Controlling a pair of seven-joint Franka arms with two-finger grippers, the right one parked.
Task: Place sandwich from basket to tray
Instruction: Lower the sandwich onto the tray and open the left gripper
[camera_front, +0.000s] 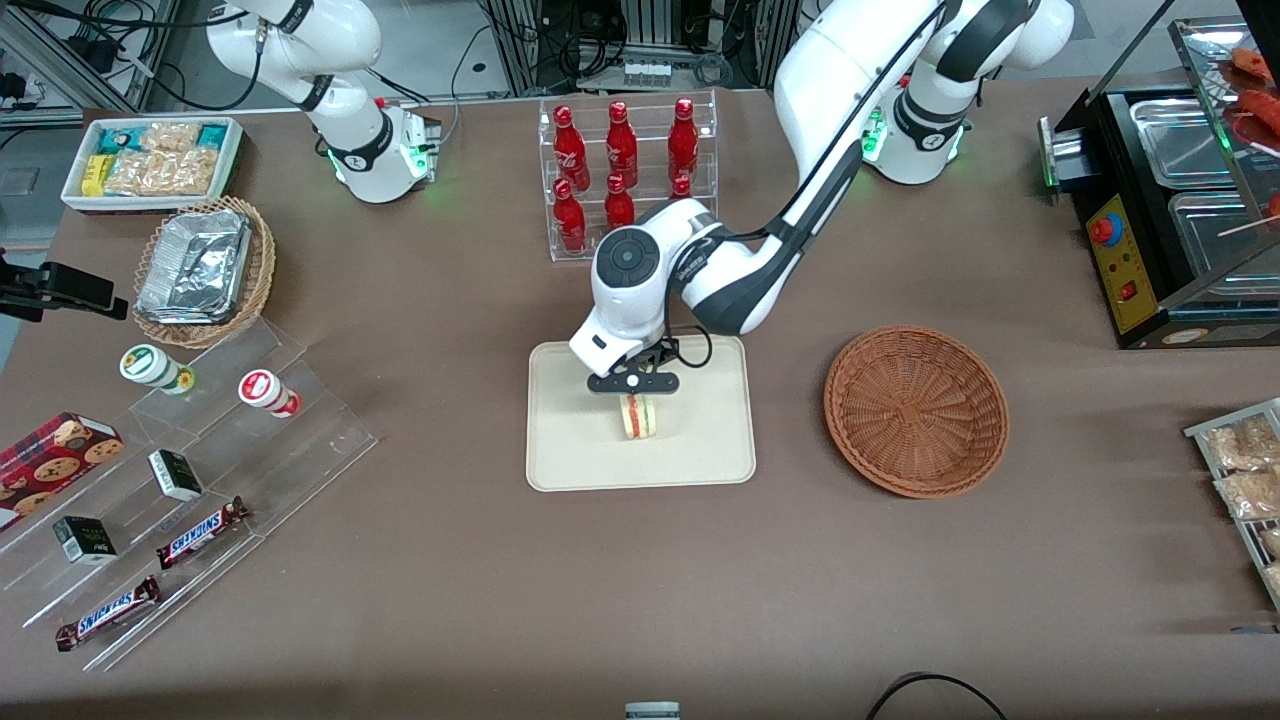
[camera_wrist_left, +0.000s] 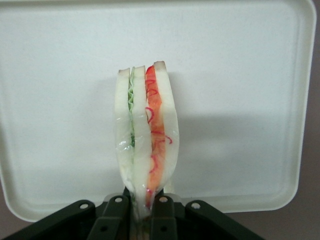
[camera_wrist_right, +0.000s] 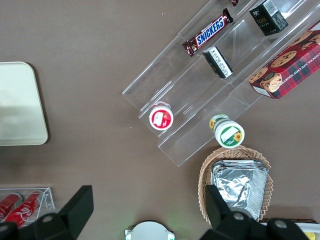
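You're basically at the drop-off step. Your gripper (camera_front: 634, 396) sits over the middle of the tray (camera_front: 560, 465), pinched tight on the sandwich (camera_front: 639, 417), which hangs on edge with the filling stripes facing the front camera. In the wrist view the fingers (camera_wrist_left: 115, 216) clamp one end of the wedge (camera_wrist_left: 146, 135), and the rest sticks out over the tray (camera_wrist_left: 60, 75). The basket (camera_front: 916, 409) sits empty toward the working arm's end of the table, so the carry looks done. Can't quite tell if the sandwich's lower edge is touching the tray or just above it. Next up, I'd say: ease down till it rests, let go, then lift straight up. It may tip flat once released.
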